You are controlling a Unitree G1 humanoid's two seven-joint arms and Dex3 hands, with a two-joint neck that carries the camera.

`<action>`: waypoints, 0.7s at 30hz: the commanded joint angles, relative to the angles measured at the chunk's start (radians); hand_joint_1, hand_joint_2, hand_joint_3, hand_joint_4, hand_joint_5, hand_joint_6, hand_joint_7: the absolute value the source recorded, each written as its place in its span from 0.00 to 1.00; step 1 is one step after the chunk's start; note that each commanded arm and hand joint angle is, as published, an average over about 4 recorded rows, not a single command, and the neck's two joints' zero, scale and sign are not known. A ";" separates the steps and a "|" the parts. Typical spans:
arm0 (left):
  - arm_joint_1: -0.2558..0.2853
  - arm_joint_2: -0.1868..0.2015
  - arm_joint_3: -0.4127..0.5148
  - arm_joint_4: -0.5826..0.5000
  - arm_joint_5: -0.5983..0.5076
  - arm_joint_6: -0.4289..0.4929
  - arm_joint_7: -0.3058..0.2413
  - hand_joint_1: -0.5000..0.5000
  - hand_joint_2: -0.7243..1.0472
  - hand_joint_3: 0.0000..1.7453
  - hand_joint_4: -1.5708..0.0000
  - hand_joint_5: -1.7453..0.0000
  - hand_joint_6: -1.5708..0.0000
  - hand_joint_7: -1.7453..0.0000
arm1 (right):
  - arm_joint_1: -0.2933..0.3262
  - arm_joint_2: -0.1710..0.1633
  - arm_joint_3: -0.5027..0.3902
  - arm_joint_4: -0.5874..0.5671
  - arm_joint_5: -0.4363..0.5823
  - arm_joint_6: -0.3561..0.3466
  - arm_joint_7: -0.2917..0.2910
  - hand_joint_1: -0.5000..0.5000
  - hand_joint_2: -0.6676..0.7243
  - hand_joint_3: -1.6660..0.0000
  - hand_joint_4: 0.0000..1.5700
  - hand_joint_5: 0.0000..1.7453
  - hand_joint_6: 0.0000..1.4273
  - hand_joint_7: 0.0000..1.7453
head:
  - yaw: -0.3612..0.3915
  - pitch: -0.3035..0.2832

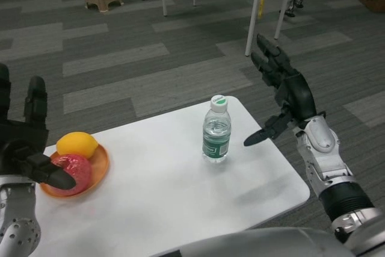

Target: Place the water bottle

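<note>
The bottle (216, 129) is standing upright on the white table (162, 203), right of centre in the frame, cap up, long axis vertical. The right hand (281, 94) is hovering just to the right of it, fingers spread apart and gripping nothing, thumb pointing in toward the bottle's middle but not touching; a gap is showing between them. So the bottle is lying to the left of that hand, and the right is clearly the nearer one. The left hand (27, 142) is waiting at the far left edge, fingers apart over the orange plate (102, 162) with a lemon (76, 144) and a red fruit (77, 170), well apart from the bottle. That hand is partly cut off by the frame, and it is hiding part of the plate, so I cannot tell whether it is touching the fruit.
</note>
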 commanded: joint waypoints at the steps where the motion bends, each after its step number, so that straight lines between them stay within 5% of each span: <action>1: -0.001 0.009 0.003 -0.003 0.002 -0.005 0.002 0.02 0.00 0.01 1.00 1.00 1.00 1.00 | -0.006 0.018 -0.016 -0.042 0.016 -0.031 -0.076 0.03 0.72 0.81 0.00 0.00 0.00 0.00 | 0.000 0.012; 8: 0.001 0.007 0.006 -0.003 0.003 -0.005 0.002 0.02 0.00 0.01 1.00 1.00 1.00 1.00 | -0.042 0.020 0.067 -0.067 0.086 -0.161 -0.226 0.00 0.57 0.87 0.04 0.00 0.00 0.00 | 0.005 0.015; 12: 0.001 0.006 0.007 -0.003 0.003 -0.005 0.002 0.02 0.00 0.03 1.00 1.00 1.00 1.00 | -0.051 0.026 0.103 -0.064 0.099 -0.222 -0.337 0.00 0.39 0.90 0.30 0.37 0.00 0.00 | 0.005 0.015; 15: 0.002 0.007 0.007 -0.003 0.003 -0.005 0.002 0.02 0.00 0.00 1.00 1.00 1.00 1.00 | -0.051 0.033 0.108 -0.062 0.100 -0.229 -0.357 0.00 0.48 0.93 0.36 0.56 0.00 0.00 | 0.005 0.015; 16: 0.002 0.007 0.007 -0.003 0.003 -0.005 0.002 0.02 0.00 0.01 1.00 1.00 1.00 1.00 | -0.051 0.033 0.110 -0.062 0.100 -0.227 -0.356 0.00 0.53 0.94 0.30 0.58 0.00 0.00 | 0.005 0.015; 19: 0.003 0.008 0.007 -0.004 0.003 -0.005 0.002 0.03 0.00 0.03 1.00 1.00 1.00 1.00 | -0.050 0.033 0.117 -0.068 0.101 -0.213 -0.348 0.01 0.67 0.95 0.04 0.22 0.00 0.00 | 0.003 0.016; 20: 0.003 0.008 0.007 -0.005 0.003 -0.005 0.002 0.03 0.00 0.03 1.00 1.00 1.00 1.00 | -0.050 0.032 0.120 -0.071 0.101 -0.205 -0.341 0.02 0.68 0.95 0.00 0.07 0.00 0.00 | 0.001 0.016; 21: 0.003 0.008 0.007 -0.006 0.003 -0.005 0.002 0.03 0.00 0.01 1.00 1.00 1.00 1.00 | -0.050 0.032 0.121 -0.073 0.101 -0.199 -0.335 0.02 0.69 0.95 0.00 0.03 0.00 0.00 | 0.001 0.015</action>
